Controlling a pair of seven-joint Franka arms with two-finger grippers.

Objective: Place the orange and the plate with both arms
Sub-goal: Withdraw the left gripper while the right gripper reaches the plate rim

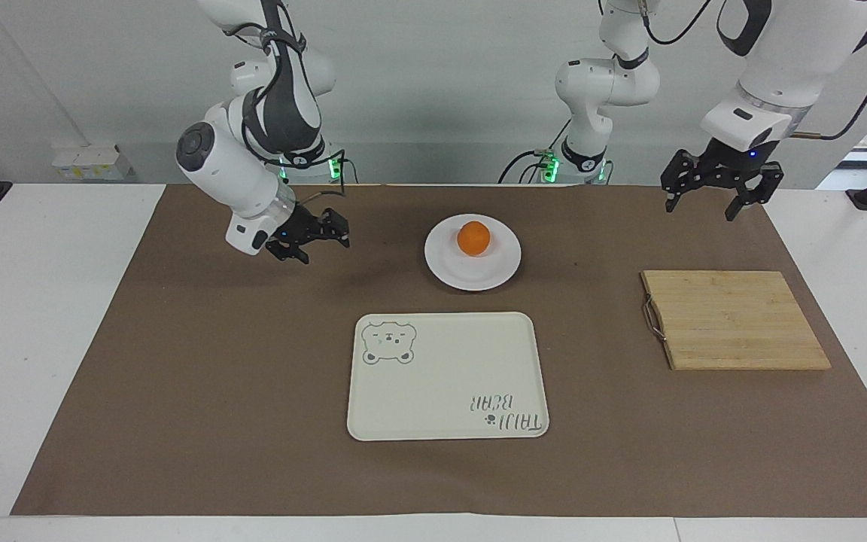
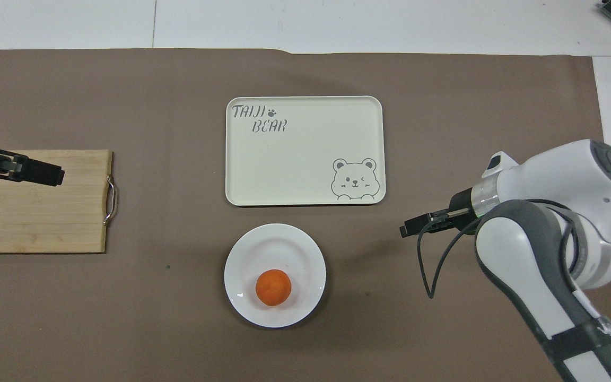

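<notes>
The orange point(image 1: 473, 238) sits on the white plate point(image 1: 471, 280), which rests on the brown mat near the robots; the orange point(image 2: 273, 286) and the plate point(image 2: 273, 239) both show in the overhead view too. My left gripper point(image 1: 701, 209) is open and empty, up in the air over the mat's corner near the wooden board; from above it point(image 2: 45, 174) is over the board. My right gripper point(image 1: 324, 252) is open and empty, low over the mat beside the plate, toward the right arm's end; it also shows in the overhead view point(image 2: 409, 229). Neither gripper touches the plate.
A cream rectangular tray with a bear print point(image 1: 448, 376) lies empty, farther from the robots than the plate. A wooden board point(image 1: 734, 320) with a metal handle lies toward the left arm's end. A brown mat point(image 1: 215, 361) covers the table.
</notes>
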